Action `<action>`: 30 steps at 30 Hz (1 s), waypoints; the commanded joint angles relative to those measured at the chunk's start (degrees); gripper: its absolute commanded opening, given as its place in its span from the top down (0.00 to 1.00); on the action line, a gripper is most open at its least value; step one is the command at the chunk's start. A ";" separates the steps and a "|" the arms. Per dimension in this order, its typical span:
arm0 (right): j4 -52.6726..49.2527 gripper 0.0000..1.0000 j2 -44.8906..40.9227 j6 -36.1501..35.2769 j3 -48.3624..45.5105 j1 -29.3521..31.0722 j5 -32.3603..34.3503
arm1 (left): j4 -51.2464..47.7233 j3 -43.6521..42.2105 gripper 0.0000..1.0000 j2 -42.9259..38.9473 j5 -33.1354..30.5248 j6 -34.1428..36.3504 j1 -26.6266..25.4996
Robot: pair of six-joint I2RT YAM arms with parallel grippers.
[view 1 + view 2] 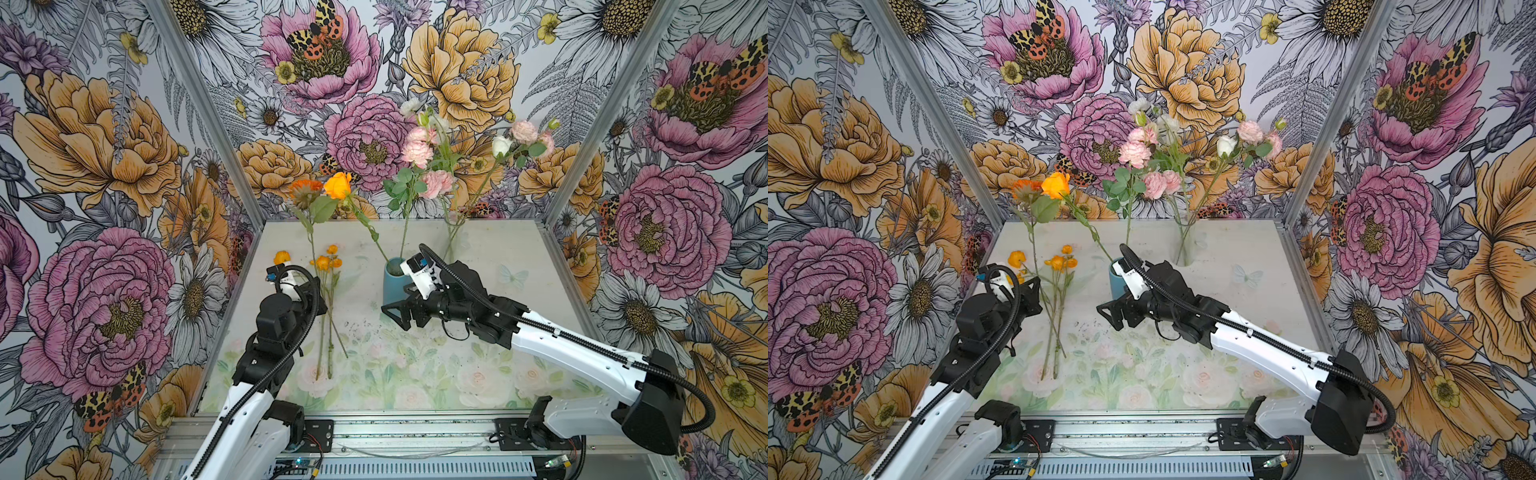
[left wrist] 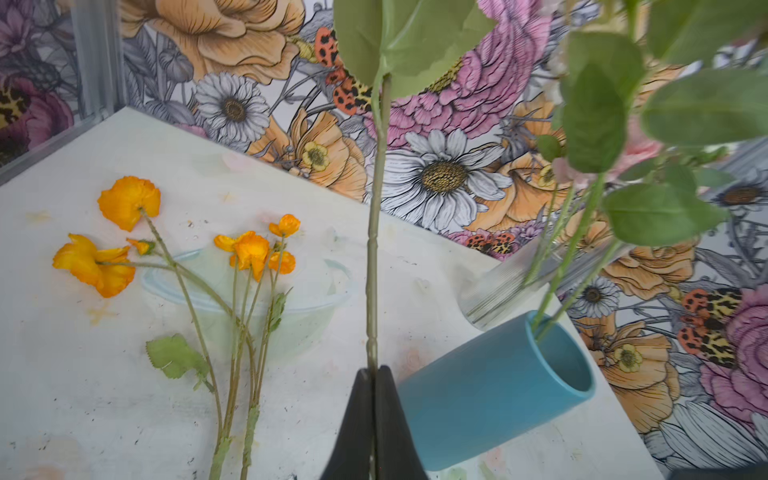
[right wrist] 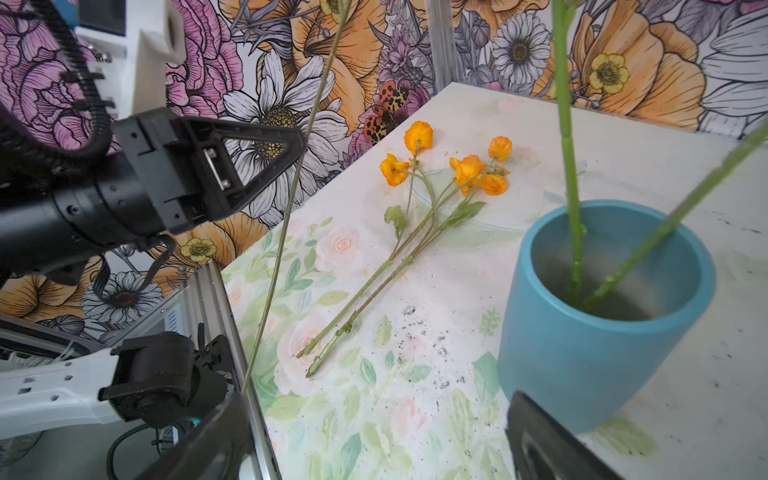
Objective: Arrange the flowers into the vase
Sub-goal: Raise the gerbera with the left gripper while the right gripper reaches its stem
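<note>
In both top views, the squat matte blue ceramic vase (image 1: 392, 286) already carries two stems, an orange rose (image 1: 337, 185) and a leafy stem with pink blooms. The ribbed clear glass vase (image 1: 453, 237) behind it holds more pink and cream-white blooms (image 1: 419, 149). The left claw (image 1: 321, 301) is pressed together on the thin stem of a tall orange daisy-like flower (image 1: 305, 192), held upright just left of the blue vase. A loose bunch of small orange-bloomed flowers (image 1: 323, 262) lies flat on the pale, rose-printed counter (image 1: 415, 374). The right claw (image 1: 395, 318) is spread and empty beside the blue vase's base. We judge the task not yet halfway: the flower in hand must go in, then the loose bunch.

In the left wrist view, the left claw's two black fingers (image 2: 357, 415) meet on a wiry, knobbly stem with broad matte leaves above. The blue vase (image 2: 490, 407) looks smooth and thick-walled, and the glass vase (image 2: 511, 286) is finely fluted.

In the right wrist view, the right claw (image 3: 380, 399) gapes wide with nothing between its fingers. The blue vase (image 3: 582, 365) shows a dull grey inside, with its two stems leaning against the rim. The loose bunch (image 3: 467, 168) has crinkled, papery petals on slender, stiff-looking stems.
</note>
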 commanded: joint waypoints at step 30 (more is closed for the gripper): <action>8.13 0.26 20.53 1.24 25.58 8.89 -16.10 | 7.98 3.13 1.00 -14.80 -3.06 5.70 -14.29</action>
